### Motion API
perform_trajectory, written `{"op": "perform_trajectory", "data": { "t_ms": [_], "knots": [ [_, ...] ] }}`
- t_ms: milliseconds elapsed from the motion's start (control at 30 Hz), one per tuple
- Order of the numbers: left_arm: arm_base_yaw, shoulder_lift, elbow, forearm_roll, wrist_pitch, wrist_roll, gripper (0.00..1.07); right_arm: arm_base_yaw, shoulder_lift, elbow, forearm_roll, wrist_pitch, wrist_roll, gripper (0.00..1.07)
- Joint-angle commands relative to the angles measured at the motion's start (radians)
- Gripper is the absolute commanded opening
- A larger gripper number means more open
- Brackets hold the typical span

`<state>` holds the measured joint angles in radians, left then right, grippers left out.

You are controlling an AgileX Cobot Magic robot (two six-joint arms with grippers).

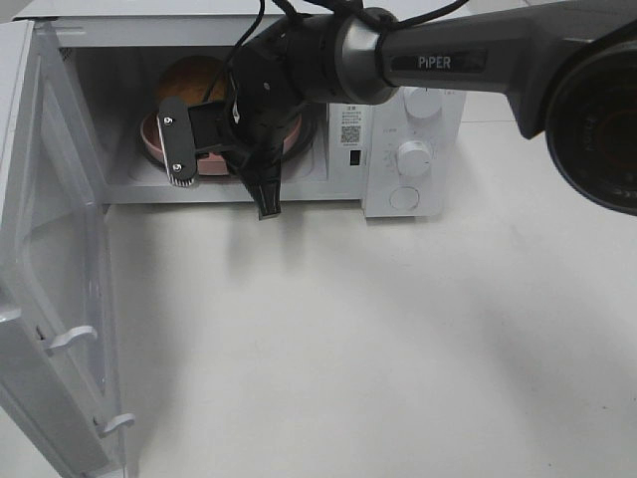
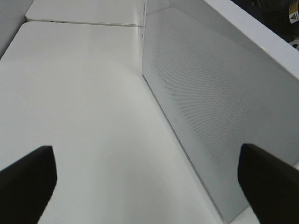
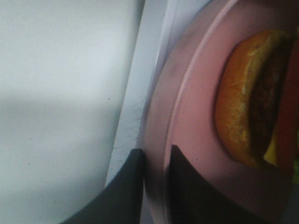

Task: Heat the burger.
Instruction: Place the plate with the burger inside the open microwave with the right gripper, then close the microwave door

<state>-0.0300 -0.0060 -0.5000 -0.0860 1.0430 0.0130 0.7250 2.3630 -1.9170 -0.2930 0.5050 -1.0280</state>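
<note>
The burger (image 1: 194,76) sits on a pink plate (image 1: 149,139) inside the open microwave (image 1: 343,189). In the right wrist view its golden bun, dark patty and a bit of yellow cheese (image 3: 247,98) show close up on the plate (image 3: 196,116). My right gripper (image 1: 221,169) reaches into the oven's mouth. Its two dark fingers (image 3: 126,196) sit close on either side of the plate's rim, and the right gripper (image 3: 156,186) looks shut on it. My left gripper (image 2: 149,186) is wide open and holds nothing, beside the perforated white wall (image 2: 210,102).
The microwave door (image 1: 50,299) stands swung open at the left, with two hook latches on its edge. The control panel with knobs (image 1: 413,157) is to the right of the cavity. White tabletop (image 1: 378,349) stretches in front of the oven.
</note>
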Motion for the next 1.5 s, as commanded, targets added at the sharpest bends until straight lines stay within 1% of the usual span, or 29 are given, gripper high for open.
{"op": "perform_trajectory", "data": {
  "t_ms": [33,67,100,133,167,200,267,300,333,433,467,533,600,700,767,800,833,900,1000,1033,1067,1133,1167,1200,1233,1300,1367,1400,1500],
  "knots": [
    [0.001,-0.017,0.002,0.001,-0.008,-0.002,0.98,-0.004,-0.016,-0.015,-0.012,-0.038,0.028,0.31],
    [0.001,-0.017,0.002,0.001,-0.008,-0.002,0.98,-0.004,-0.016,-0.015,-0.011,-0.038,0.035,0.35],
    [0.001,-0.017,0.002,0.001,-0.008,-0.002,0.98,-0.004,-0.016,-0.015,-0.011,-0.038,0.035,0.35],
    [0.001,-0.017,0.002,0.001,-0.008,-0.002,0.98,-0.004,-0.016,-0.015,-0.011,-0.036,0.055,0.43],
    [0.001,-0.017,0.002,0.001,-0.008,-0.002,0.98,-0.004,-0.016,-0.015,-0.011,-0.036,0.055,0.43],
    [0.001,-0.017,0.002,0.001,-0.008,-0.002,0.98,-0.004,-0.016,-0.014,-0.007,-0.025,0.079,0.49],
    [0.001,-0.017,0.002,0.001,-0.008,-0.002,0.98,-0.003,-0.016,-0.012,-0.005,-0.018,0.089,0.51],
    [0.001,-0.017,0.002,0.001,-0.008,-0.002,0.98,-0.003,-0.018,-0.002,-0.005,0.002,0.102,0.54],
    [0.001,-0.017,0.002,0.001,-0.008,-0.002,0.98,-0.003,-0.026,0.024,-0.005,0.011,0.102,0.55],
    [0.001,-0.017,0.002,0.001,-0.008,-0.002,0.98,-0.003,-0.032,0.041,-0.005,0.007,0.101,0.56],
    [0.001,-0.017,0.002,0.001,-0.008,-0.001,0.98,-0.003,-0.05,0.084,-0.005,-0.021,0.1,0.57],
    [0.001,-0.017,0.002,0.001,-0.008,-0.001,0.98,-0.003,-0.061,0.101,-0.005,-0.037,0.099,0.57],
    [0.001,-0.017,0.002,0.001,-0.008,-0.001,0.98,-0.003,-0.09,0.163,-0.005,-0.076,0.098,0.61],
    [0.001,-0.017,0.002,0.001,-0.008,-0.001,0.98,-0.003,-0.099,0.176,-0.005,-0.081,0.098,0.62],
    [0.001,-0.017,0.002,0.001,-0.008,-0.001,0.98,-0.003,-0.139,0.231,-0.013,-0.128,0.102,0.65],
    [0.001,-0.017,0.002,0.001,-0.008,-0.001,0.98,-0.003,-0.139,0.231,-0.013,-0.128,0.102,0.65],
    [0.001,-0.017,0.002,0.001,-0.008,-0.001,0.98,-0.003,-0.161,0.261,-0.021,-0.15,0.108,0.66],
    [0.001,-0.017,0.002,0.001,-0.008,-0.001,0.98,-0.003,-0.168,0.272,-0.023,-0.156,0.108,0.68],
    [0.001,-0.017,0.002,0.001,-0.008,-0.001,0.98,-0.003,-0.193,0.317,-0.023,-0.168,0.108,0.7],
    [0.001,-0.017,0.002,0.001,-0.008,-0.001,0.98,-0.003,-0.212,0.348,-0.023,-0.178,0.108,0.72],
    [0.001,-0.017,0.002,0.001,-0.008,-0.001,0.98,-0.003,-0.212,0.348,-0.023,-0.178,0.108,0.72],
    [0.001,-0.017,0.002,0.001,-0.008,0.0,0.98,-0.002,-0.24,0.401,-0.02,-0.211,0.11,0.74],
    [0.001,-0.017,0.002,0.001,-0.008,0.0,0.98,-0.002,-0.24,0.401,-0.02,-0.211,0.11,0.74],
    [0.001,-0.017,0.002,0.001,-0.008,0.0,0.98,-0.002,-0.263,0.443,-0.02,-0.239,0.118,0.75],
    [0.001,-0.017,0.002,0.001,-0.008,0.0,0.98,-0.002,-0.263,0.443,-0.02,-0.239,0.118,0.75],
    [0.001,-0.017,0.002,0.001,-0.008,0.0,0.98,-0.002,-0.307,0.505,-0.02,-0.282,0.139,0.77],
    [0.001,-0.017,0.002,0.001,-0.008,0.0,0.98,-0.002,-0.324,0.527,-0.02,-0.293,0.139,0.76],
    [0.001,-0.017,0.002,0.001,-0.008,0.0,0.98,-0.002,-0.351,0.566,-0.02,-0.306,0.139,0.76],
    [0.001,-0.017,0.002,0.001,-0.008,0.0,0.98,-0.002,-0.379,0.6,-0.02,-0.308,0.142,0.76]
  ]
}}
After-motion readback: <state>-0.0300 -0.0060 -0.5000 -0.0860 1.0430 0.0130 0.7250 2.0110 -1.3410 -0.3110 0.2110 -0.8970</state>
